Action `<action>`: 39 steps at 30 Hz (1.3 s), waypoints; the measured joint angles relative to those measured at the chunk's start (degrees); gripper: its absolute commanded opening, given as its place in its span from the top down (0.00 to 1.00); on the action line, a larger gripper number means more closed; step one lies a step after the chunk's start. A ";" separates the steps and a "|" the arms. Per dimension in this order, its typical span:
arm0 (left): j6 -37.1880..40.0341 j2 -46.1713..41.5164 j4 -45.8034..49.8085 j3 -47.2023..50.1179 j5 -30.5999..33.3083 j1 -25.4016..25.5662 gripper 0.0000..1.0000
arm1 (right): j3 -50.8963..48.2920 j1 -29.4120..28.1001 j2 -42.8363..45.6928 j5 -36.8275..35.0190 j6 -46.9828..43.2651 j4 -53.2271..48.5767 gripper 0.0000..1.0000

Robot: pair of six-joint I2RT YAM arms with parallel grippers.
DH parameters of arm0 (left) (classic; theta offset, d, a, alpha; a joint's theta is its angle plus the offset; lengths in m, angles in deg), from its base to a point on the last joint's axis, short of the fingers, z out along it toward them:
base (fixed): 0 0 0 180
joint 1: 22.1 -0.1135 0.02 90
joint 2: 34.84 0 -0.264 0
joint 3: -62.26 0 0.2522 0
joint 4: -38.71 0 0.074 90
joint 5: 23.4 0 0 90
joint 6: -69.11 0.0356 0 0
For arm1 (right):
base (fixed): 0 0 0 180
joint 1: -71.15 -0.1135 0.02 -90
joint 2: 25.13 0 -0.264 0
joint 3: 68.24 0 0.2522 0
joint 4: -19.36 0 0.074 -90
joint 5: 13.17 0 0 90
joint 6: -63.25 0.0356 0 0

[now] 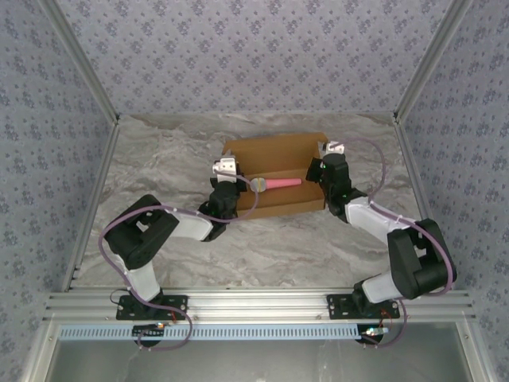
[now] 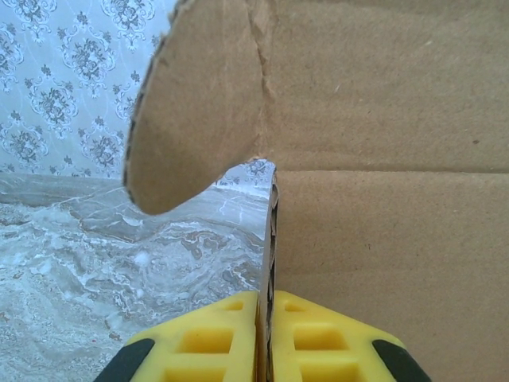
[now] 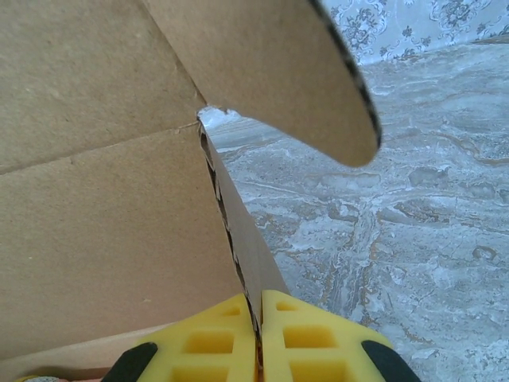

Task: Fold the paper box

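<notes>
The paper box (image 1: 274, 159) sits on the worktop (image 1: 175, 167) toward its far side, between the two arms; it is partly formed, with a shallow tray in front and a wider panel behind; a pink stick (image 1: 280, 183) lies inside the tray; the left claw (image 2: 265, 306) is closed down on the upright edge of the left end wall, the cardboard pinched between its yellow pads (image 2: 215, 338); the right claw (image 3: 256, 306) is closed likewise on the right end wall; in each wrist view a rounded tab (image 2: 199, 111) projects from the panel above the pinched wall, free and unfolded; step in hand, by judgement: erecting and setting the two end walls, with the lid not yet closed; the next move calls for both walls to be brought square to the base at an equal rate, then for each tab to be turned inward; an uneven pull risks skewing the box or creasing the board off its score line
</notes>
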 measured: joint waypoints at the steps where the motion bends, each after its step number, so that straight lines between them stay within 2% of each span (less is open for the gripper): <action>1: -0.02 -0.02 -0.04 0.09 0.00 0.09 0.88 | -0.24 -0.04 0.22 -0.09 -0.02 0.02 0.90; 8: -0.74 -1.55 2.97 0.24 0.15 0.37 0.85 | -0.87 -0.57 0.90 -1.09 -0.04 0.22 0.92; 13: -4.17 -4.39 8.50 0.15 0.17 0.66 0.85 | -1.31 -1.51 0.90 -2.51 -0.04 0.96 0.92; 24: -13.03 -5.70 16.26 -1.99 1.16 0.63 0.96 | -3.41 -4.61 1.36 -7.48 1.51 3.65 0.92; 32: -15.39 -5.73 17.97 -2.01 2.10 0.96 1.00 | -4.22 -6.08 1.36 -9.77 2.51 3.74 0.92; 39: -15.06 -6.34 15.58 0.39 2.38 1.70 1.00 | -4.94 -6.16 1.95 -9.90 2.40 4.09 0.90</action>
